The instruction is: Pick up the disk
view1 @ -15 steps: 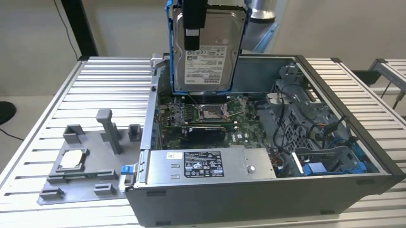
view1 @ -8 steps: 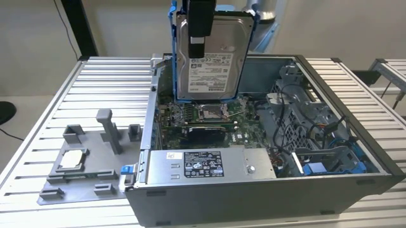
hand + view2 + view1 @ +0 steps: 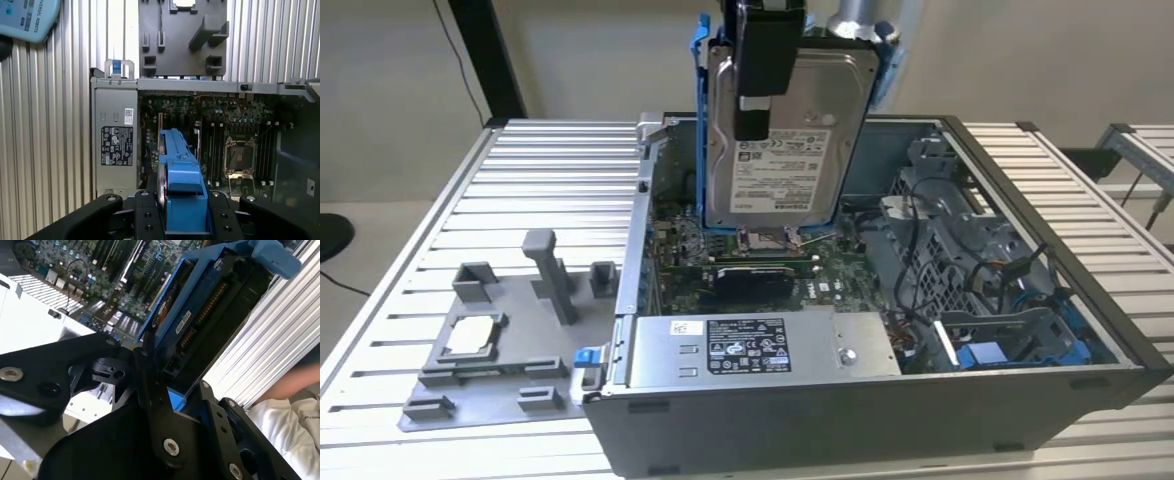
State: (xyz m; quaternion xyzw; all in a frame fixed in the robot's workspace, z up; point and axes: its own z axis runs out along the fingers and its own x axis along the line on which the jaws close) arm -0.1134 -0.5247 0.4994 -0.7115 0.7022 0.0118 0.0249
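A: What is the gripper [image 3: 765,75] doing?
B: It is clamped on the disk [image 3: 787,140], holding it upright in its blue bracket [image 3: 181,180].
A: Where exactly?
B: In the air above the open computer case [image 3: 1067,395], over the motherboard [image 3: 235,135]

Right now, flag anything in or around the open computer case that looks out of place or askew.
Nothing looks damaged or spilled. The one thing out of its usual place is the disk: it hangs upright in its blue bracket above the open case, clamped in the gripper. The grey fixture plate lies flat beside the case.
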